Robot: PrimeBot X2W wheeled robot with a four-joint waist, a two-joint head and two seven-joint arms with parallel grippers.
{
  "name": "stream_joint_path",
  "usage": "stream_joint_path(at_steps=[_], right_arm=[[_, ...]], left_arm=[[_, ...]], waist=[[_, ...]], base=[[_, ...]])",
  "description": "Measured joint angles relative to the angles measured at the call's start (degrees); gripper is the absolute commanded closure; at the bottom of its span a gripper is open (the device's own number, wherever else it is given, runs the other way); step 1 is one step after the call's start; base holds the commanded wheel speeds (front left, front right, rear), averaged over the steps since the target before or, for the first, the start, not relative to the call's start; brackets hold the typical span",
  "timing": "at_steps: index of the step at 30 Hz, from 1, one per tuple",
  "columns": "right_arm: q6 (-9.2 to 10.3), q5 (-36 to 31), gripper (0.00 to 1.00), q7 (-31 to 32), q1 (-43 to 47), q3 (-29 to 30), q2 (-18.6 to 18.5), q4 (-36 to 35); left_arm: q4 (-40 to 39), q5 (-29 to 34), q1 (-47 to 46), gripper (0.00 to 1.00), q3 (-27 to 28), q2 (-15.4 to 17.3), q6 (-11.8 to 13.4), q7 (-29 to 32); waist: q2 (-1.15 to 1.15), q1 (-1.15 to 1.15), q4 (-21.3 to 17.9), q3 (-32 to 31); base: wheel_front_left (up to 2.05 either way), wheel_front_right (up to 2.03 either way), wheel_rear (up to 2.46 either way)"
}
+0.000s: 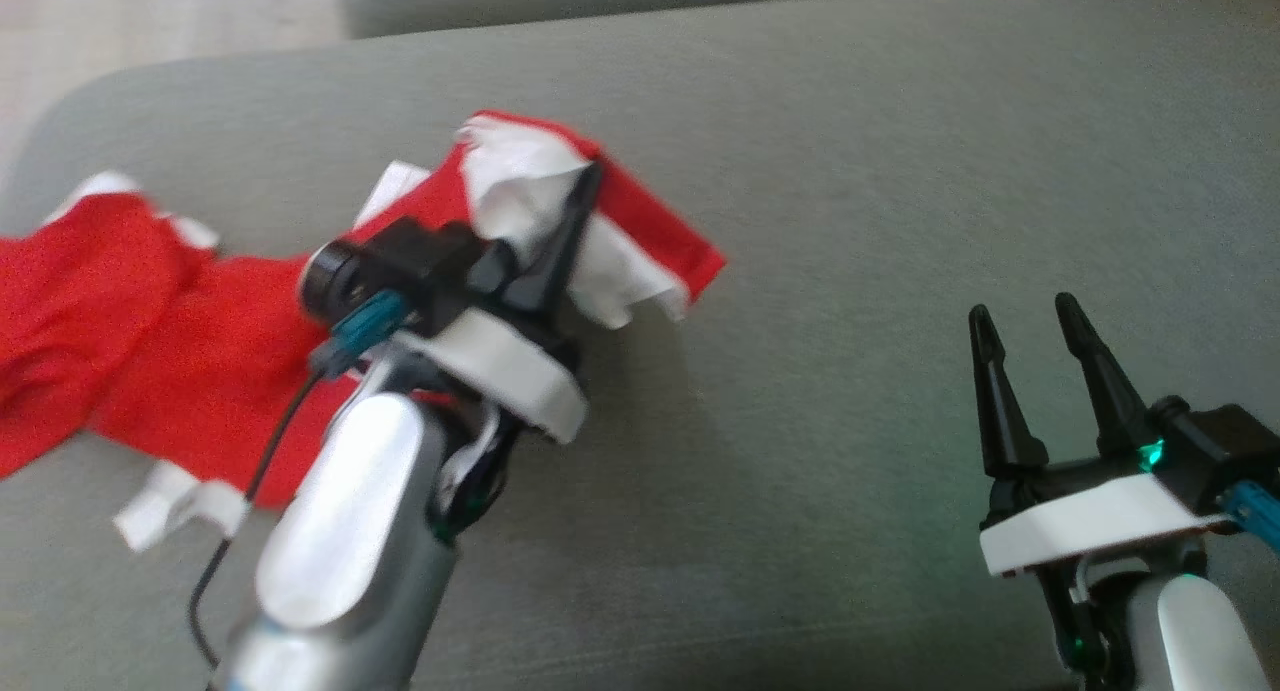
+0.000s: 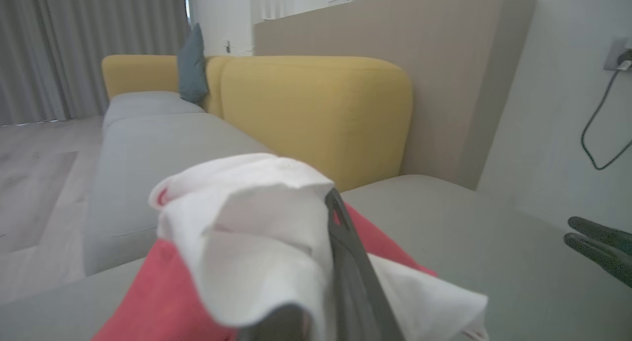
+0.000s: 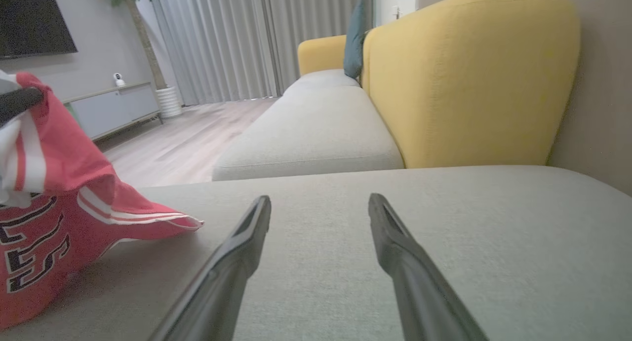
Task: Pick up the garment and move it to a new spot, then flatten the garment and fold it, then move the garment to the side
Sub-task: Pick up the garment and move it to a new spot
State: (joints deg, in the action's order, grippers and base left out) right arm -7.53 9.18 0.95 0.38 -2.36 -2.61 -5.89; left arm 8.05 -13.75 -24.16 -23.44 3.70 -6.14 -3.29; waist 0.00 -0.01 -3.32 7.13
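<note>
grey sofa seat (image 1: pixel 900 171); red-white garment (image 1: pixel 150 351) lies crumpled on left part.

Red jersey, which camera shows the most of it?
The head view: the red jersey lies spread across the grey seat cushion, one edge pinched in the shut left pincer. The left wrist view gives a close-up of that bunched white fold; the right wrist view catches its black lettering and stripes.
</note>
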Motion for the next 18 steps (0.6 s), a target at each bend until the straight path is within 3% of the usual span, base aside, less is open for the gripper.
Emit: stream_joint_path(at_steps=[7,15,16,17,18], right_arm=[[0.00,0.91,0.00,-0.56,-2.13,-0.11,0.02,-0.24],[0.00,3.02,0.00,-2.69,-3.37,-0.32,0.02,1.32],[0.00,3.24,0.00,-3.16,-3.54,-0.42,0.02,1.49],[0.00,3.45,0.00,-3.67,-3.65,-0.53,0.02,1.70],[0.00,3.49,0.00,-4.10,-3.74,-0.59,0.02,2.00]], left_arm=[[2.00,-3.10,-9.25,1.00,-6.48,-0.86,0.11,-1.18],[9.14,-7.56,-14.10,1.00,-16.35,-1.00,2.47,0.55],[10.45,-8.17,-14.10,0.89,-17.40,-1.00,2.70,0.81],[11.96,-8.54,-14.11,0.65,-18.46,-1.00,2.93,1.60],[13.67,-8.53,-14.12,0.35,-19.37,-0.99,3.12,2.38]], waist=[[0.00,0.00,-7.43,3.88],[0.00,0.01,-13.81,9.77],[0.00,0.01,-14.37,10.47],[0.00,0.01,-14.89,11.18],[0.00,0.01,-15.34,11.84]], base=[[0.00,0.00,0.00],[0.00,0.00,0.00],[0.00,0.00,0.00],[0.00,0.00,0.00],[0.00,0.00,0.00]])
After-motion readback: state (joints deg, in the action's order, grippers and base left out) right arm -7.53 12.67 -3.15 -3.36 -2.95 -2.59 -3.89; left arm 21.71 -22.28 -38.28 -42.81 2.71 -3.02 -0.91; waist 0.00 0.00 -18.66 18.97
